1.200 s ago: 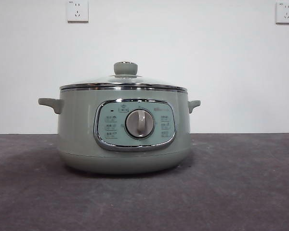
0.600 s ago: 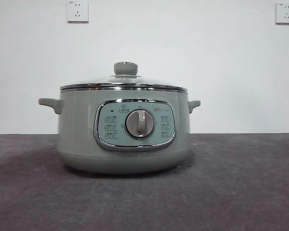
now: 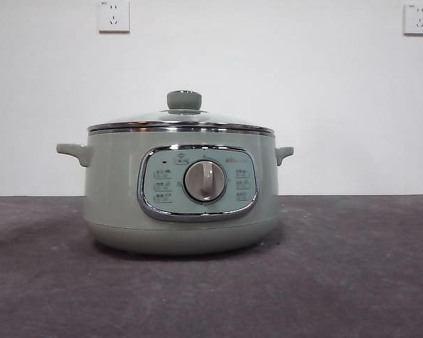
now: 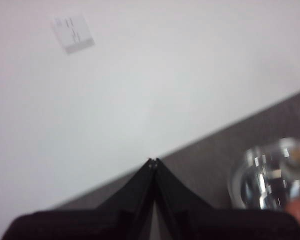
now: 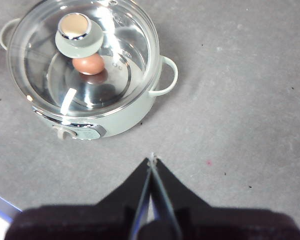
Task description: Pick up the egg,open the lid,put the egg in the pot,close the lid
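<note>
Glass lid (image 5: 82, 55) covers pot (image 3: 127, 204) holding egg (image 5: 88, 64); both claws clenched, empty.

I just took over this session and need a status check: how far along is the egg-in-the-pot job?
It looks finished. The egg lies inside the pot, visible through the glass lid, which sits closed on the rim. Nothing is in hand: the right gripper is shut and empty above the table beside the pot, and the left gripper is shut and empty too. Nothing appears left to do.
</note>
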Action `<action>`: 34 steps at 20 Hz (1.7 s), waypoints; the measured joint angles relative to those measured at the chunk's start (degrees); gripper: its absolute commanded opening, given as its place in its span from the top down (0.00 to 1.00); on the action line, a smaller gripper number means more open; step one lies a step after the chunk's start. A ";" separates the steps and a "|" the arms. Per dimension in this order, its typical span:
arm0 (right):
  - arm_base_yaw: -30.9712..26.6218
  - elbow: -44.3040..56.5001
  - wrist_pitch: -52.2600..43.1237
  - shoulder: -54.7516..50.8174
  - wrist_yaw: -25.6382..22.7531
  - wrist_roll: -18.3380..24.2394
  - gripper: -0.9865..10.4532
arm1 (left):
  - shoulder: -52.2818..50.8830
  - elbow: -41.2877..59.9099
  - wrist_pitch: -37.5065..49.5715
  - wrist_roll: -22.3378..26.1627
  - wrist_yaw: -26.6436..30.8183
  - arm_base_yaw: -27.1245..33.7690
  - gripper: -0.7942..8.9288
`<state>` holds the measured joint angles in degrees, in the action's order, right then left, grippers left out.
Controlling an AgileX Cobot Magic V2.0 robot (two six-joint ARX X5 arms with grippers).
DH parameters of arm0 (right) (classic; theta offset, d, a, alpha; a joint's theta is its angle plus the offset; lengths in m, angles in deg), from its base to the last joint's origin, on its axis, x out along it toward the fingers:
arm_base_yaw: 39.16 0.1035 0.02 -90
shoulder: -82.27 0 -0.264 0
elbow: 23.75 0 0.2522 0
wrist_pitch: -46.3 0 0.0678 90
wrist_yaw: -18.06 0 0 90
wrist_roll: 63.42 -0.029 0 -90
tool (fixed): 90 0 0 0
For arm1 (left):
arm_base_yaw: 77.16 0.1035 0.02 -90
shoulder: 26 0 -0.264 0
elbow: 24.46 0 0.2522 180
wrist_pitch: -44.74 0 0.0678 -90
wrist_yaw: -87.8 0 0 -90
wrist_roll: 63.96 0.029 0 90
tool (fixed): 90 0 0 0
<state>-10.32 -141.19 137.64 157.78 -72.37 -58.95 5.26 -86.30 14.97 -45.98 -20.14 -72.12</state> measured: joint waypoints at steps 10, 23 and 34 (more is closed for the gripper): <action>0.00 0.00 0.00 0.33 -0.02 0.00 0.91 | -22.77 40.09 11.02 -8.76 7.58 0.11 0.92; 0.00 0.00 -0.02 0.39 -0.17 0.00 0.91 | -30.64 47.01 6.69 -15.15 7.50 0.11 0.92; 0.00 0.00 0.00 0.39 -0.17 0.00 0.91 | -26.80 47.01 6.69 -15.63 7.50 0.11 0.92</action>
<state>-10.32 -141.19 137.64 158.17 -72.54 -58.95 -21.53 -39.28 21.66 -61.61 -12.64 -72.01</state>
